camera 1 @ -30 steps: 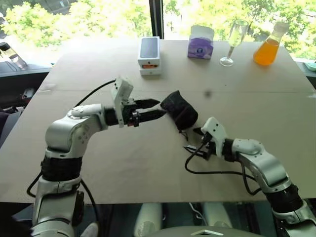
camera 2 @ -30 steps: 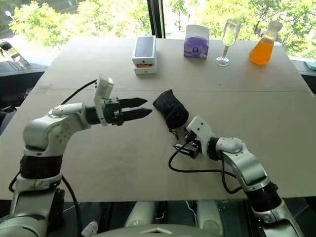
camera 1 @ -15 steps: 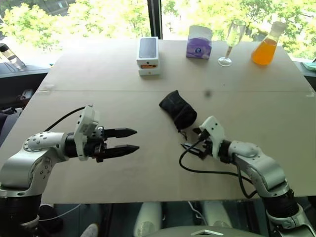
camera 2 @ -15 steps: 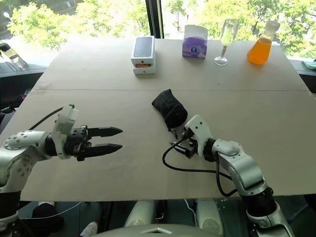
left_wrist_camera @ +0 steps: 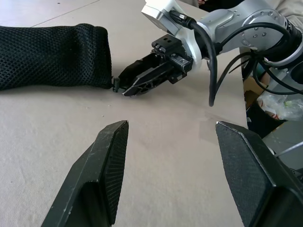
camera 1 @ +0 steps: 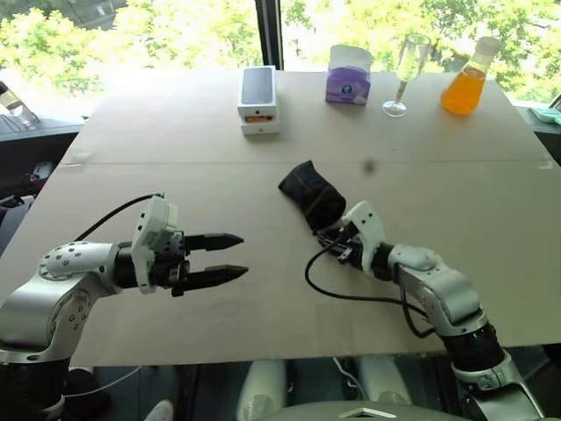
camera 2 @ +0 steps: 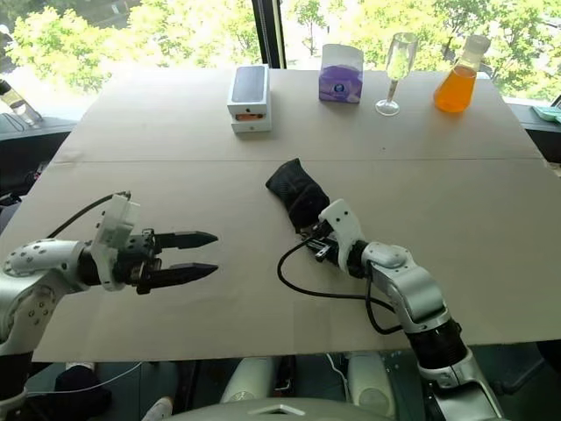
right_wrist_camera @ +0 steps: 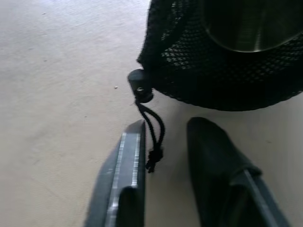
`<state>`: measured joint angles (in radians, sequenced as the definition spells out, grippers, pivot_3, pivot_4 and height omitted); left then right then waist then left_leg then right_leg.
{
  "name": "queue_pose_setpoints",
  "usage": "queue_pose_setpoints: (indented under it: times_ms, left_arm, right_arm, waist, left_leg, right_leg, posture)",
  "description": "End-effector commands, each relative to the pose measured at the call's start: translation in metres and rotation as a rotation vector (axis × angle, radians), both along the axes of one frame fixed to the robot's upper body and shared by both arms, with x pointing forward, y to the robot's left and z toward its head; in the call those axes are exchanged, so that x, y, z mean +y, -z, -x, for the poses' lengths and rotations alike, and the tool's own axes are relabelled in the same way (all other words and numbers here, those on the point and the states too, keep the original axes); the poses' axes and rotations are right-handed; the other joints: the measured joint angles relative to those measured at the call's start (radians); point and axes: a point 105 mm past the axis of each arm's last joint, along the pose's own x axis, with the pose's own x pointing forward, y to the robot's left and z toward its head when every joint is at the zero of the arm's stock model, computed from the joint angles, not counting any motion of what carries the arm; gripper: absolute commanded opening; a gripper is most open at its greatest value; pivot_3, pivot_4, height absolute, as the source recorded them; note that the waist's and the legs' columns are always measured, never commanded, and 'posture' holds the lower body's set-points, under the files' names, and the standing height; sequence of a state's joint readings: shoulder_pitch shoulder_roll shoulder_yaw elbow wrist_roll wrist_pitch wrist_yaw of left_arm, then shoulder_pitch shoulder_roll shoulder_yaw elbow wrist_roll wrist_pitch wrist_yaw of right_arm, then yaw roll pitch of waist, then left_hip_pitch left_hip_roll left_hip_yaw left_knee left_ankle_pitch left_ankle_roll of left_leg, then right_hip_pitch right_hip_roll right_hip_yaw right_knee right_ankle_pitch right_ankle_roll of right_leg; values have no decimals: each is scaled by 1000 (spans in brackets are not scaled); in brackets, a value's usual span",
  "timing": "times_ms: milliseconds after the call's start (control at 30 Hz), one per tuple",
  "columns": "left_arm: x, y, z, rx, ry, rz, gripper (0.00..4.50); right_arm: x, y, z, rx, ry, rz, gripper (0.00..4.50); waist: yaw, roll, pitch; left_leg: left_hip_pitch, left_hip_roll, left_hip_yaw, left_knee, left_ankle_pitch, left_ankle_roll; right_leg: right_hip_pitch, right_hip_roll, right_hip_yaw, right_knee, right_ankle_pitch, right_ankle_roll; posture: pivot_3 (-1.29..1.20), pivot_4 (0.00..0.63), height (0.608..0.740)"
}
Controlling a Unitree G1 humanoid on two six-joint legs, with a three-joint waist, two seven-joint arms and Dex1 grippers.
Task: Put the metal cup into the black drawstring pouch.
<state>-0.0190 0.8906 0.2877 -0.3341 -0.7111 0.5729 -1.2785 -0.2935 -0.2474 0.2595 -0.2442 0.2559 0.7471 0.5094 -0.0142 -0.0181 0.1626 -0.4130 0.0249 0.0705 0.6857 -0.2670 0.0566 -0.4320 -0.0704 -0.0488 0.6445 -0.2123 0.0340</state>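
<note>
Metal cup [right_wrist_camera: 251, 28] sits inside the soft black drawstring pouch [camera 1: 313, 195]; our right gripper [right_wrist_camera: 158, 142] fingers are closing around its thin cord [right_wrist_camera: 154, 130], left gripper [camera 1: 230, 259] gapes.

A black mesh pouch [camera 1: 312, 194] is seen on the tan table [camera 1: 175, 132]; a silver-grey cup [right_wrist_camera: 251, 23] is shown inside it. Orange liquid is held in the flask [camera 1: 466, 81] by the far edge.

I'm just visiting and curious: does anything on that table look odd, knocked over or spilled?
Nothing is spilled. The black drawstring pouch lies on its side with the metal cup inside; glass and orange flask stand upright.
</note>
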Motion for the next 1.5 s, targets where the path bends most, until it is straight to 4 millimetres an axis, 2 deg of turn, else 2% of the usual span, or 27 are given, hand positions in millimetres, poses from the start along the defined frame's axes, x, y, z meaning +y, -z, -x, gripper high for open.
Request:
queue_pose_setpoints:
  times_ms: [33, 100, 200, 267, 400, 533, 733, 900, 1133, 1300, 1500]
  left_arm:
    - [-2, -8, 0, -50, 7, 9, 3033]
    - [-3, -7, -1, -50, 7, 9, 3033]
    - [-9, -3, -2, -53, 15, 7, 3033]
    - [-15, -1, -3, -57, 20, 11, 3033]
    - [-40, 1, -20, -189, -12, -12, 3033]
    - [-66, -1, -38, -272, -29, 10, 3033]
    - [-117, -25, -80, -421, -102, 100, 3033]
    - [-145, -39, -101, -509, -143, 168, 3033]
    - [-169, -57, -110, -607, -120, 248, 3033]
    - [-182, -67, -115, -646, -118, 286, 3033]
    - [-189, -64, -111, -637, -85, 291, 3033]
  right_arm:
    - [7, 9, 7, -9, -48, 25, 78]
    - [6, 11, 8, -17, -56, 41, 78]
    - [0, 2, 9, -63, -72, 56, 78]
    - [-7, -14, 9, -113, -87, 59, 78]
    - [-34, -71, 1, -330, -71, 146, 78]
    - [-49, -108, -1, -481, -70, 266, 78]
    - [-59, -155, -7, -683, -52, 415, 78]
    - [-57, -181, -10, -797, -69, 483, 78]
    - [-57, -203, -8, -858, -118, 523, 78]
    - [-57, -205, -3, -856, -143, 529, 78]
    - [-57, -203, -1, -849, -147, 526, 78]
  waist:
    - [0, 0, 0]
    - [0, 0, 0]
    - [1, 0, 0]
    - [3, 0, 0]
    - [11, 2, 1]
    - [17, 2, 1]
    - [30, 1, 1]
    - [25, 1, 0]
    - [28, 1, 1]
    - [29, 1, 1]
    - [27, 1, 1]
  left_leg:
    - [0, 0, 0, 0, 0, 0]
    - [0, 0, 0, 0, 0, 0]
    - [0, 0, 0, 0, 0, 0]
    - [0, 0, 0, 0, 0, 0]
    - [-1, -1, 0, 0, 0, 0]
    - [0, -1, 0, 1, 0, 0]
    - [-1, -3, 0, 1, 0, 1]
    - [-2, -3, 1, 2, -2, 3]
    - [-2, -2, 1, 1, -2, 4]
    - [-3, -2, 1, 2, -3, 5]
    - [-3, -2, 1, 2, -3, 5]
  right_leg:
    - [0, 0, 0, 0, 0, 0]
    - [0, 0, 0, 0, 0, 0]
    - [0, 0, 0, 0, 0, 0]
    - [0, 0, 0, 0, 0, 0]
    - [0, -1, 0, -1, 0, 0]
    - [0, 0, 0, 0, 0, 1]
    - [0, 0, 0, -1, 1, 1]
    - [0, 0, 1, -2, 1, 1]
    - [0, 0, 0, -2, 1, 1]
    - [0, -1, 0, -2, 1, 1]
    - [0, -1, 0, -2, 1, 1]
  posture:
    - [0, 150, 737]
    - [0, 150, 737]
    - [0, 150, 737]
    - [0, 150, 737]
    - [0, 150, 737]
    - [0, 150, 737]
    - [0, 150, 737]
    - [0, 150, 737]
    - [0, 150, 737]
    - [0, 150, 737]
    - [0, 150, 737]
